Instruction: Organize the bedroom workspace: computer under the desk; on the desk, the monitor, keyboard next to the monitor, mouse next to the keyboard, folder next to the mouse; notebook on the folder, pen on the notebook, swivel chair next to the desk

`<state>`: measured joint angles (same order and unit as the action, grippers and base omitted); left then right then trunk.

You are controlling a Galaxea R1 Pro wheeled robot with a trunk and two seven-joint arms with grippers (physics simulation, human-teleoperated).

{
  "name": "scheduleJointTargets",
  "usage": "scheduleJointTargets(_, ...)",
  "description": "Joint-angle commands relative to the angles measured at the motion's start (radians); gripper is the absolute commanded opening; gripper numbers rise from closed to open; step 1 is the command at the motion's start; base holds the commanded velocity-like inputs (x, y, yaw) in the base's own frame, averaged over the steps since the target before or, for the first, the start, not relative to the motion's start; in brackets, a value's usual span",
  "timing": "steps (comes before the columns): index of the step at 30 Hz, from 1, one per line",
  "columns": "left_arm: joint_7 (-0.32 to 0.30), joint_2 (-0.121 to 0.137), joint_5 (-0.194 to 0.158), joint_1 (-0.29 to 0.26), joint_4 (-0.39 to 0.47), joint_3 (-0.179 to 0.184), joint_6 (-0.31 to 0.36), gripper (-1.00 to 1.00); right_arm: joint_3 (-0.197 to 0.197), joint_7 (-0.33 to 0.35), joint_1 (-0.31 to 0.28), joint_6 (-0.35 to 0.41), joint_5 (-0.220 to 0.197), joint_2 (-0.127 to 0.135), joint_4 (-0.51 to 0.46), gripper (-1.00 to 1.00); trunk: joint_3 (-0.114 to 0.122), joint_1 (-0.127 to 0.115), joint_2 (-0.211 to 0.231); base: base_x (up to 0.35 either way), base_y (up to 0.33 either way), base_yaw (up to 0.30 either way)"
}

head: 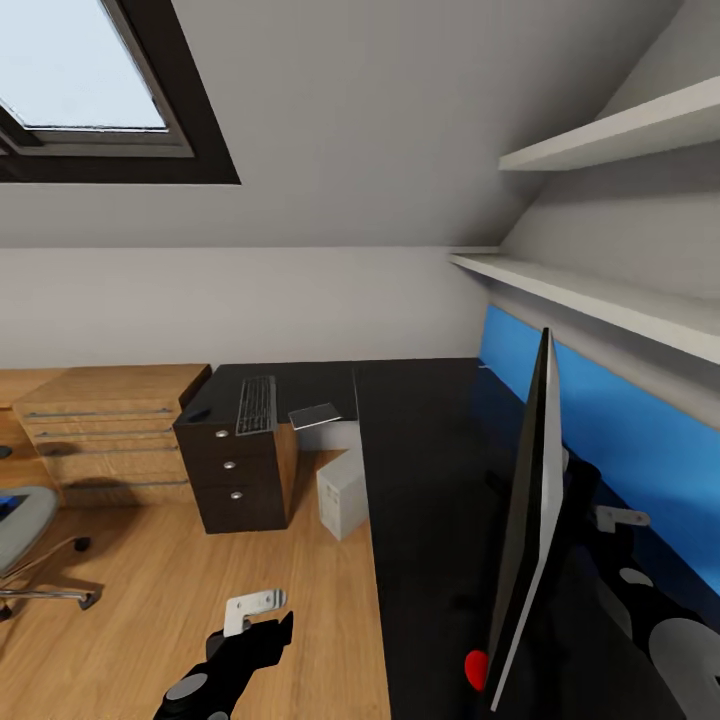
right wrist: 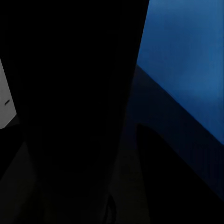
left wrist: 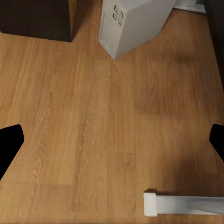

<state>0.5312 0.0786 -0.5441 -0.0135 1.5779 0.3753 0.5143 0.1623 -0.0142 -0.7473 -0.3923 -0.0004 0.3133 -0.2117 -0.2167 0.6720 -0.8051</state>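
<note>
Monitor (head: 528,520) edge-on on desk (head: 430,470); computer (head: 342,492) on floor beneath

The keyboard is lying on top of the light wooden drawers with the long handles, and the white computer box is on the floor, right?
Not quite. In the head view the keyboard lies on the black desk, above the dark drawers with round knobs. The computer does stand on the floor.
</note>
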Motion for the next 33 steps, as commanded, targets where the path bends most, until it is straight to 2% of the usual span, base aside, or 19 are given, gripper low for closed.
scheduleJointTargets(1, 0.010, 0.001, -0.010, -0.002, 0.001, 0.002, 0.001, 1.00, -0.016, -0.004, 0.000, -0.004, -0.007, 0.000, 0.000, -1.00, -0.002, 0.000, -0.001, 0.000, 0.000, 0.000)
scheduleJointTargets(16, 0.010, 0.001, -0.010, -0.001, 0.001, 0.004, 0.001, 1.00, -0.015, -0.007, 0.000, -0.007, -0.007, 0.000, 0.000, -1.00, -0.002, 0.000, -0.001, 0.031, -0.082, 0.000)
scheduleJointTargets(33, 0.010, 0.000, -0.010, -0.001, 0.001, 0.004, 0.001, 1.00, -0.016, -0.008, 0.000, -0.007, -0.007, 0.000, 0.000, -1.00, -0.002, 0.000, -0.001, 0.000, -0.007, 0.000)
